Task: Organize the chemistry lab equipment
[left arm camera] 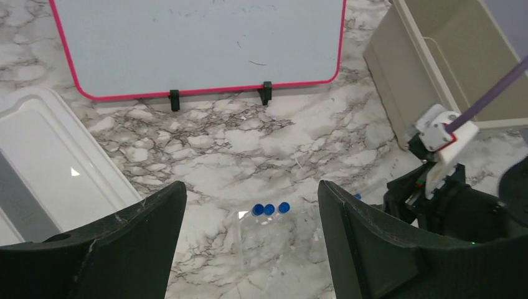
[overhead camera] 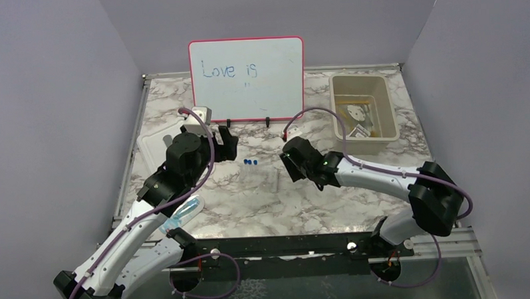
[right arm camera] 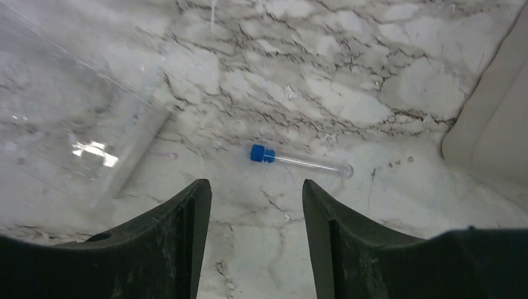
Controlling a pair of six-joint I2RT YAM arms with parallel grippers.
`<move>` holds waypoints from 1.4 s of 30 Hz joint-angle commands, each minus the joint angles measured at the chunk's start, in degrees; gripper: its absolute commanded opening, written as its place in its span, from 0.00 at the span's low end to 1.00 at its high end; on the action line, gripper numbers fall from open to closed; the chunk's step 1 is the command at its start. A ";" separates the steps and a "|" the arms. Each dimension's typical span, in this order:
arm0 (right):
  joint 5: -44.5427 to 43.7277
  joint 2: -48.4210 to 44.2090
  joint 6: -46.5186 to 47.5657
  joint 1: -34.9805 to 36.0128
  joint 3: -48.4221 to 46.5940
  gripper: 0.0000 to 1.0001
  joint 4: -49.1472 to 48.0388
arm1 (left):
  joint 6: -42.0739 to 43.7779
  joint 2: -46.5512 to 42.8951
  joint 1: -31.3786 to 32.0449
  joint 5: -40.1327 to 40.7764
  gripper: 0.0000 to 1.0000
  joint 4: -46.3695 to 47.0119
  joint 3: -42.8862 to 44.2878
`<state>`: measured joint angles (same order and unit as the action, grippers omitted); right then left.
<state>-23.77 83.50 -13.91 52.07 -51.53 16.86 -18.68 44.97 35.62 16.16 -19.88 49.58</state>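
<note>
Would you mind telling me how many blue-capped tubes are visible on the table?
4. Three blue-capped tubes stand side by side in a clear rack ahead of the left pincer; a fourth tube lies alone just ahead of the right pincer. More may be hidden in the bin.

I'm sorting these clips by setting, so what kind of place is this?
Probably a robot test bench staged as a small chemistry lab, not a working one: a marble-patterned table boxed in by plain walls, two robot arms mounted at its near edge, and blue-capped test tubes in a clear rack, with one lying loose.
</note>
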 commanded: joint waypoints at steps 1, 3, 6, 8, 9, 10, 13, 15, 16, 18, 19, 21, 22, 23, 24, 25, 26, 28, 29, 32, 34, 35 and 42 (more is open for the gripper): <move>-0.80 4.81 3.35 -1.90 -2.68 0.60 9.24 | -3.75 -0.66 -0.28 -5.83 0.80 -0.41 -1.56; -1.11 6.95 5.03 -3.20 -3.37 0.60 9.16 | -4.31 -0.43 -0.28 -6.42 0.80 -0.38 -1.77; -1.19 9.93 9.03 -4.63 -4.36 0.57 8.71 | -4.62 -0.44 -0.28 -7.83 0.80 0.05 -2.34; -1.13 11.89 12.26 -4.78 -5.95 0.55 9.40 | -4.65 -0.30 -0.28 -8.53 0.80 0.36 -2.72; -0.92 12.70 13.11 -4.90 -6.56 0.54 9.68 | -4.56 -0.12 -0.28 -8.71 0.80 0.41 -2.83; -0.14 13.44 14.19 -5.13 -7.27 0.54 9.94 | -4.52 0.01 -0.28 -8.85 0.80 0.46 -2.90; 1.87 14.98 16.99 -5.64 -8.52 0.54 9.79 | -4.24 0.28 -0.28 -8.72 0.80 0.41 -2.86; 4.04 16.14 18.51 -6.44 -9.49 0.54 9.57 | -4.21 0.35 -0.28 -8.54 0.80 0.50 -2.88; 5.07 16.61 19.09 -6.97 -9.88 0.54 9.26 | -4.11 0.41 -0.28 -8.52 0.80 0.52 -2.93; 8.58 17.67 20.49 -8.35 -10.68 0.54 8.82 | -4.15 0.46 -0.28 -8.43 0.80 0.46 -2.98; 10.79 18.19 21.15 -9.12 -10.93 0.52 8.61 | -4.12 0.47 -0.28 -8.31 0.80 0.50 -2.96; 17.20 18.61 22.45 -10.60 -10.87 0.49 8.07 | -4.02 0.48 -0.28 -7.90 0.80 0.46 -3.00; 19.66 18.61 22.80 -11.20 -10.60 0.47 7.48 | -4.05 0.45 -0.28 -7.76 0.80 0.46 -3.07; 21.28 18.70 22.82 -11.73 -10.37 0.46 6.82 | -4.08 0.51 -0.28 -7.66 0.80 0.43 -3.07; 22.46 18.83 22.67 -12.20 -10.27 0.44 6.44 | -4.01 0.48 -0.28 -7.64 0.80 0.44 -3.02; 23.23 19.13 22.51 -12.59 -10.26 0.42 6.17 | -4.00 0.47 -0.28 -7.66 0.80 0.45 -3.08; 23.33 19.41 22.26 -12.94 -10.35 0.40 6.01 | -3.93 0.50 -0.28 -7.71 0.80 0.45 -3.12; 24.62 20.24 21.81 -13.28 -10.80 0.36 6.50 | -3.83 0.64 -0.28 -7.79 0.80 0.38 -3.08; 25.20 20.66 21.63 -13.33 -10.94 0.35 6.62 | -3.89 0.64 -0.28 -7.93 0.80 0.37 -3.05; 26.26 21.09 21.40 -13.57 -11.19 0.27 6.65 | -3.91 0.55 -0.28 -7.97 0.80 0.37 -3.06; 27.16 20.93 21.34 -13.56 -11.12 0.20 6.22 | -4.14 0.58 -0.28 -8.06 0.80 0.47 -3.11; 27.61 20.73 21.07 -13.52 -11.09 0.20 6.01 | -4.19 0.61 -0.28 -8.20 0.80 0.46 -3.14; 26.14 21.16 17.85 -13.62 -10.17 0.28 2.21 | -4.03 1.96 -0.28 -10.13 0.80 0.46 -2.91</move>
<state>1.45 102.45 6.15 38.54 -62.50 21.74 -22.52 46.28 35.62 8.34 -19.88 47.00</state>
